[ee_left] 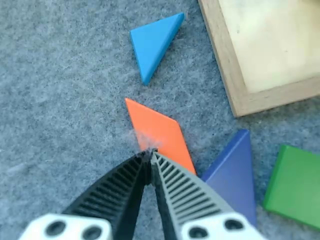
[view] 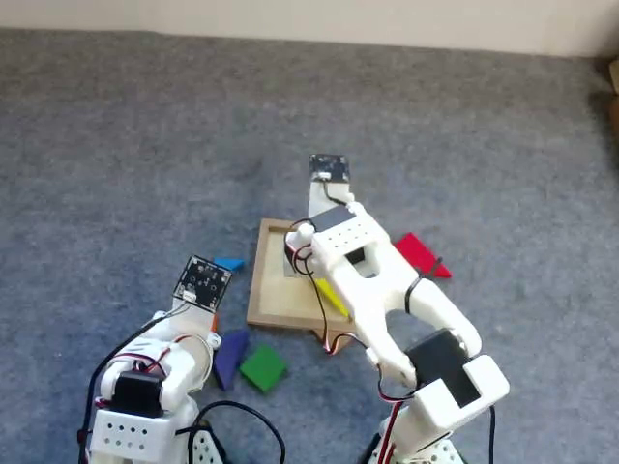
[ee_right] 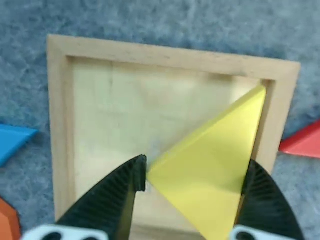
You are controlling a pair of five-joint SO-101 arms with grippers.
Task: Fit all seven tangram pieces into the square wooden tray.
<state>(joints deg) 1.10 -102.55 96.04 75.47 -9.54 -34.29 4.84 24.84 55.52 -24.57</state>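
The R pincer (ee_right: 196, 167) is held part open, and the yellow triangle (ee_right: 215, 180) is gripped btwn its two black fingers (ee_right: 120, 195). Pincer and piece are seen over the wooden tray (ee_right: 60, 125), w/ one tip of the triangle up by the tray's rim. Whether the piece touches the tray floor can't be told.

The L pincer (ee_left: 151, 154) is shut tight w/ nothing in it. Its tip is set right at the edge of the orange piece (ee_left: 160, 132), which is laid flat on the grey carpet (ee_left: 60, 100).

From the high view, w/ the tray as the middle of the clock:
- The red triangle (view: 418, 253) is found at 3 o'clock, near the tray.
- The light blue triangle (view: 230, 263) is found at 9 o'clock, near the rim.
- The orange piece is at approx 8 o'clock, under the L pincer.
- The dark blue triangle (view: 230, 356) is at approx 7 to 8 o'clock.
- The green square (view: 263, 367) is at approx 7 o'clock, just beside the dark blue triangle.

These pieces are all laid on the carpet, outside the tray.
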